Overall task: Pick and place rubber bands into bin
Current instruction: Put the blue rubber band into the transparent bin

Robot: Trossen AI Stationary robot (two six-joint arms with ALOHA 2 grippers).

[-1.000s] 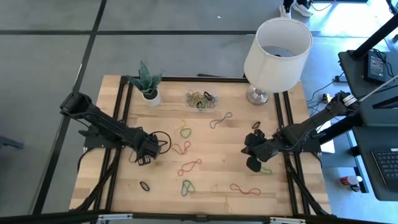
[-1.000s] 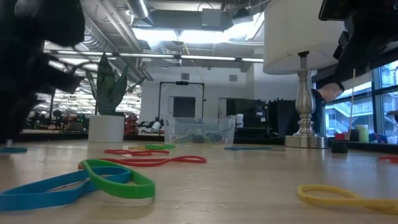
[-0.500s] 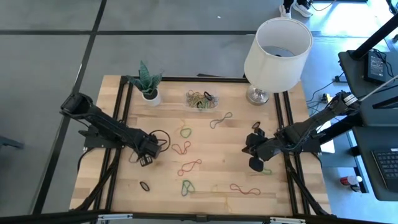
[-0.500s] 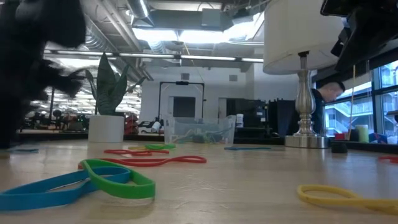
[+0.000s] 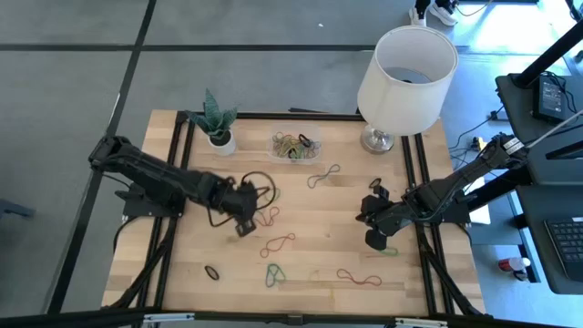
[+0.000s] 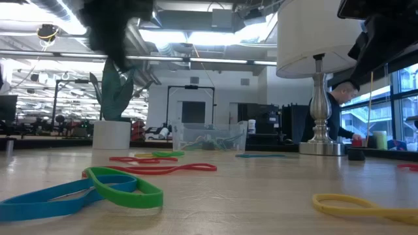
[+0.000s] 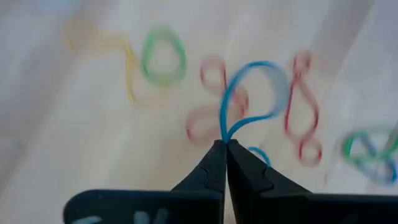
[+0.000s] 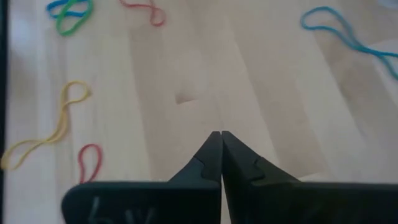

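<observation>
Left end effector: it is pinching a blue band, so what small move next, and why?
Probably carry it toward the clear plastic bin. The left end effector is shut on the thin blue rubber band loop above the wooden table, and the bin lies further back.

The table at frame centre is pale wooden planking, smooth and matt, framed by dark metal rails. The rubber bands look smooth and faintly glossy (the green one low left in the low view catches light). The bin is clear plastic. The lamp base at upper right is polished metal; its shade seems matt white fabric. The plant pot looks matt white.
</observation>
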